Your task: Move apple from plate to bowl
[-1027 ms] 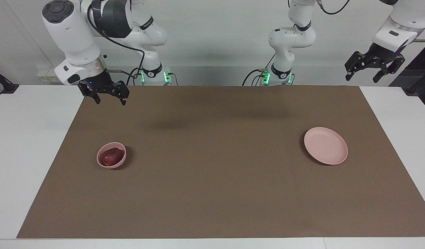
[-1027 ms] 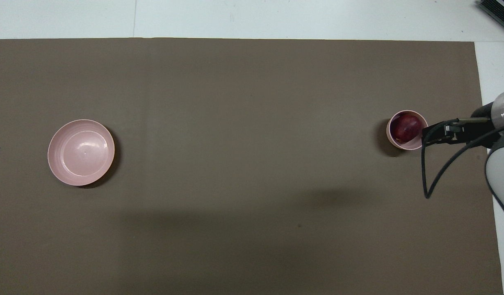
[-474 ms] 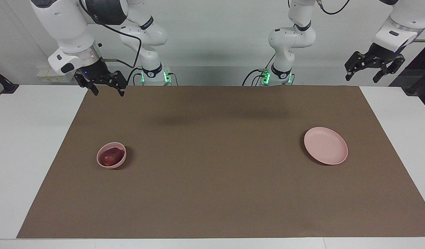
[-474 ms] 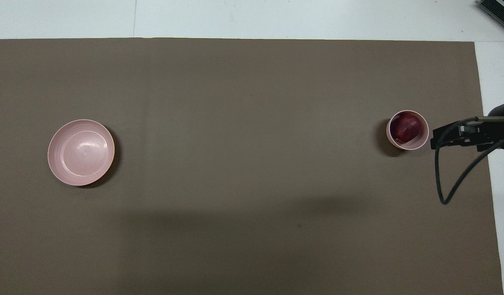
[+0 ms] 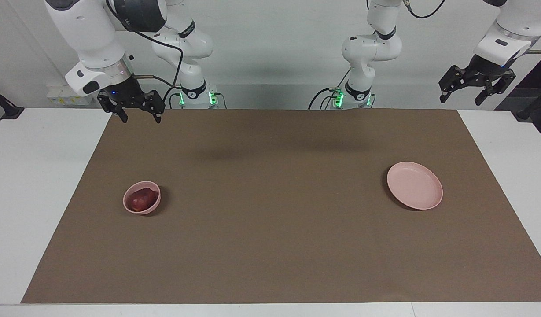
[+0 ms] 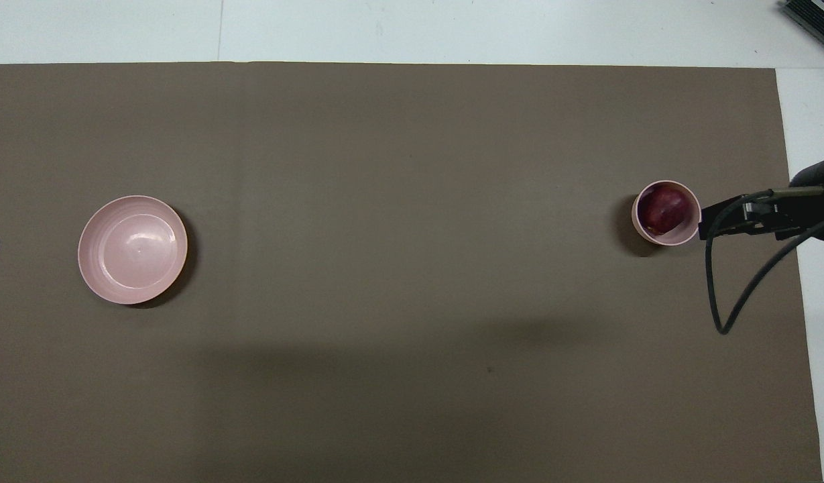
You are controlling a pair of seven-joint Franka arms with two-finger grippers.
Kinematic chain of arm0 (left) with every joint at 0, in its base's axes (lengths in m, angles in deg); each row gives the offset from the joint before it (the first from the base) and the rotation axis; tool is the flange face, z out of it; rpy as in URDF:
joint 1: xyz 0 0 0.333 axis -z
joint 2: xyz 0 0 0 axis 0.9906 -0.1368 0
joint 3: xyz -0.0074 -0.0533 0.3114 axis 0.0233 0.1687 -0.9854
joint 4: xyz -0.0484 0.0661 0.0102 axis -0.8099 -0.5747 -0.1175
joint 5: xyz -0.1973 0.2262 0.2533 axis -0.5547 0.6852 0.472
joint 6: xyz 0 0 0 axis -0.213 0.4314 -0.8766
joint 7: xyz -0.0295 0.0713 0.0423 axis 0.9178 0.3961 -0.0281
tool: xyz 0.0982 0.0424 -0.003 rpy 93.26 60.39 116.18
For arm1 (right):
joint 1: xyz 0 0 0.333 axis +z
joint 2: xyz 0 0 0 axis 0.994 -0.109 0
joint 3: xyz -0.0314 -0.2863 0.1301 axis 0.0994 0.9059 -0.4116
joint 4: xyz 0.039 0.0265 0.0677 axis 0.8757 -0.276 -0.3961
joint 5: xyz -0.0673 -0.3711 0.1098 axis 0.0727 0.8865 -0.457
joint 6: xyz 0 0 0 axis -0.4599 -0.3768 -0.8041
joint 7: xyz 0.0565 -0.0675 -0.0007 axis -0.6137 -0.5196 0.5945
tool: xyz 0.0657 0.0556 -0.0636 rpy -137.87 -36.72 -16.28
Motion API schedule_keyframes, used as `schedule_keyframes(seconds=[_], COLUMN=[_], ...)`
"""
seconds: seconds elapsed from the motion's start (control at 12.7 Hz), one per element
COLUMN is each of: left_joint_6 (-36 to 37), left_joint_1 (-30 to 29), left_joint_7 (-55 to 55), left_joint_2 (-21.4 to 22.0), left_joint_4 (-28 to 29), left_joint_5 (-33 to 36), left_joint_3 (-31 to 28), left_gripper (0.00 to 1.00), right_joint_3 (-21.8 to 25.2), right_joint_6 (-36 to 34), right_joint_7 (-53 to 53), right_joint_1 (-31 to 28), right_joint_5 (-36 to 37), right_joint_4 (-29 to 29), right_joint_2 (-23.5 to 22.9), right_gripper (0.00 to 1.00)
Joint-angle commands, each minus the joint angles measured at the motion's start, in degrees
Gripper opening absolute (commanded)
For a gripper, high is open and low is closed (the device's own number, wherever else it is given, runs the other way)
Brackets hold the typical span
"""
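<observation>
While the apple [image 5: 141, 199] sits in the bowl [image 5: 128, 206] near the desk's [image 5: 32, 176] right-arm end, the plate [image 5: 414, 191] lies bare toward the left-arm end; right tool [image 5: 137, 115] and left tool [image 5: 476, 90] hang raised, spread, holding nothing — from overhead, apple [image 6: 664, 208] fills bowl [image 6: 680, 237]; right tool [image 6: 727, 223] just beside it

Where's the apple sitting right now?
The apple lies inside the bowl at the right arm's end of the brown mat, with the bare plate at the left arm's end.
</observation>
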Motion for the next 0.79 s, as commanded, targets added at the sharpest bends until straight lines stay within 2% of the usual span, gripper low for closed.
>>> schedule_keyframes(seconds=[0.0,0.71], left_joint_6=[-1.06,-1.06], left_joint_1=[-0.33,-0.33], left_joint_7=[-0.48,-0.48], left_joint_2=[1.01,1.01], left_joint_4=[1.28,1.28], left_joint_5=[0.53,0.53], left_joint_3=[0.25,0.25], left_gripper=[1.00,1.00], right_joint_3=[0.28,0.37], right_joint_6=[-1.22,-1.22], right_joint_7=[2.16,1.72], right_joint_1=[-0.02,-0.02], right_joint_5=[1.54,0.23], right_joint_4=[4.36,4.28], right_joint_2=[-2.80,-2.81], right_gripper=[1.00,1.00])
